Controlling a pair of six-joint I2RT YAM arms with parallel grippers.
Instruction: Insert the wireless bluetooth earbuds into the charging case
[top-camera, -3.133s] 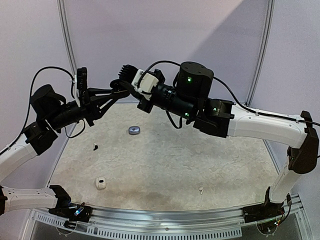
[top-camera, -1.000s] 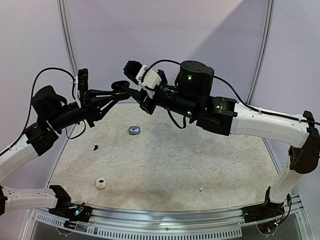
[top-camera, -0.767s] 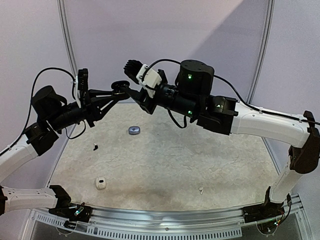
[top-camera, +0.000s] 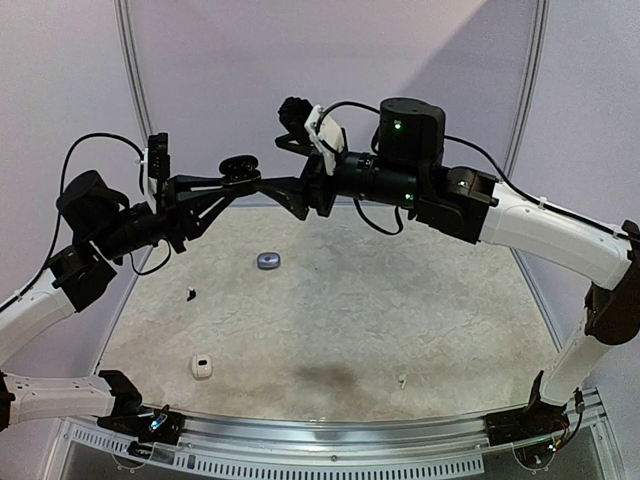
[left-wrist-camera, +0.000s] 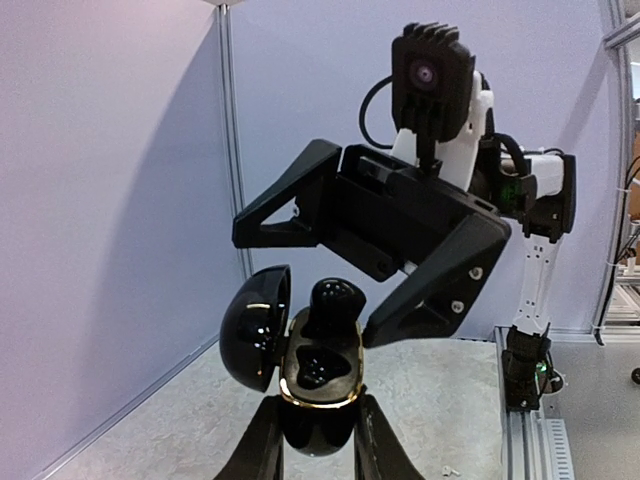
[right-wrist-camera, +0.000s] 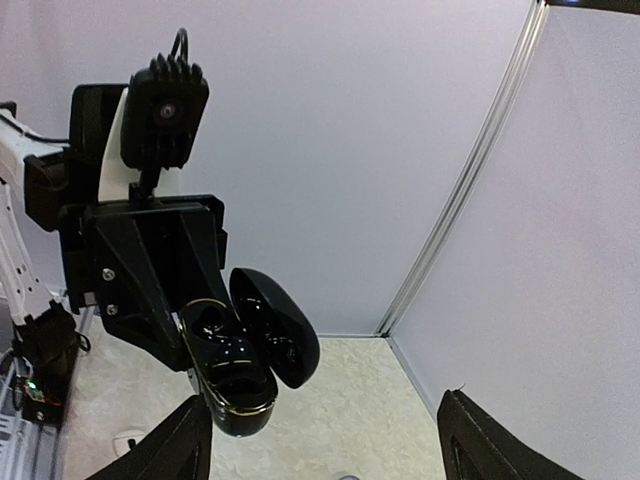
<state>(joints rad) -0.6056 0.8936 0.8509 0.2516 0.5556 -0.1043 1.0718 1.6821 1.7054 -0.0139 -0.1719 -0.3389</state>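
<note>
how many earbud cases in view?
3: glossy black open case in the left gripper; grey-blue pebble-shaped case far centre; small white case near left. More may be hidden behind arms.

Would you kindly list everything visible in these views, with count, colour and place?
charging case: one, black, gold-rimmed, lid open, held aloft.
seated earbud: one, black, sitting in the open case.
grey-blue case: one, on the table, far left-centre.
black bud: one, tiny, table's left side.
white case: one, near left edge.
white bud: one, tiny, near edge, right of centre.
table: one, beige, speckled.
left gripper: one, black, shut on the charging case.
right gripper: one, black, open, facing the case.
</note>
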